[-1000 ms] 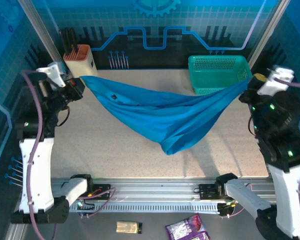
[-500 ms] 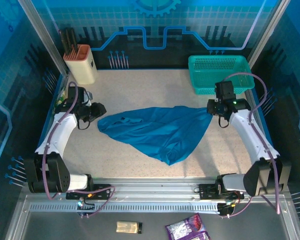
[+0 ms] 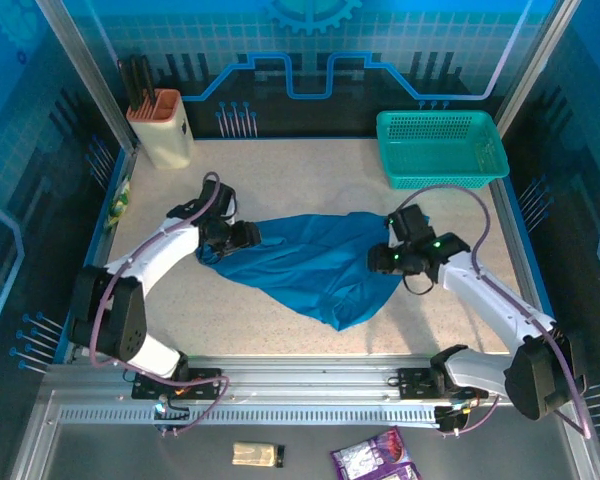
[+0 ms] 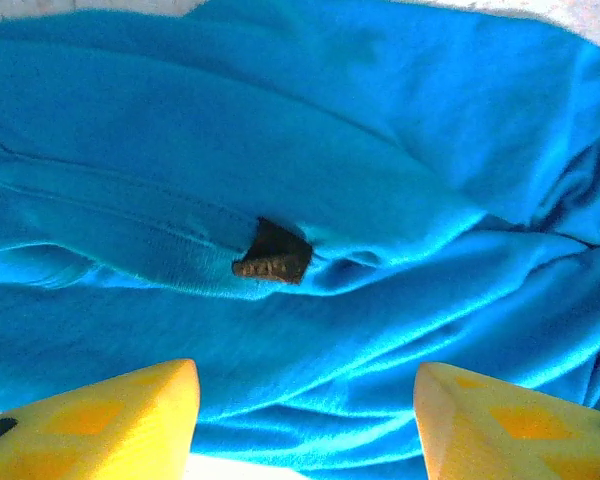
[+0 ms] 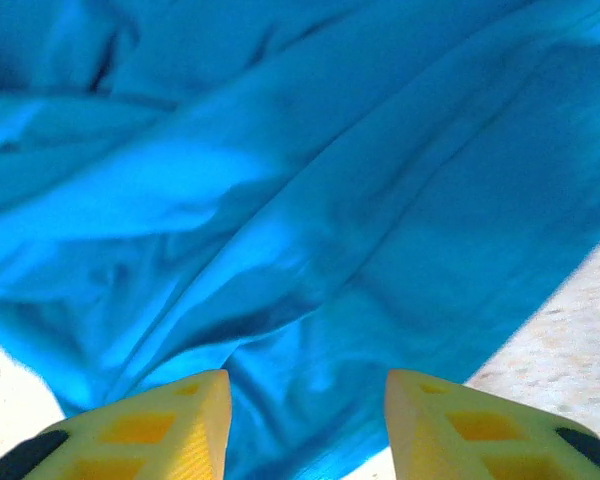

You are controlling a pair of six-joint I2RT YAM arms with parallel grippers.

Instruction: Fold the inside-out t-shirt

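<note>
Table with crumpled t-shirt at centre. Mesh basket far right. Beige holder far left, with dark handles upright in it. Left gripper and right gripper at the shirt's ends, jaws apart, gripping nothing. Dark seam tag, writing unreadable.

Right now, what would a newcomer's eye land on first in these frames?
The crumpled blue t-shirt lying mid-table, tapering to a point toward the near edge. Both arms reach in to it: the left tool is at its left end and the right tool at its right end, each with jaws apart over the cloth. After that, the teal mesh basket at the far right corner.
</note>
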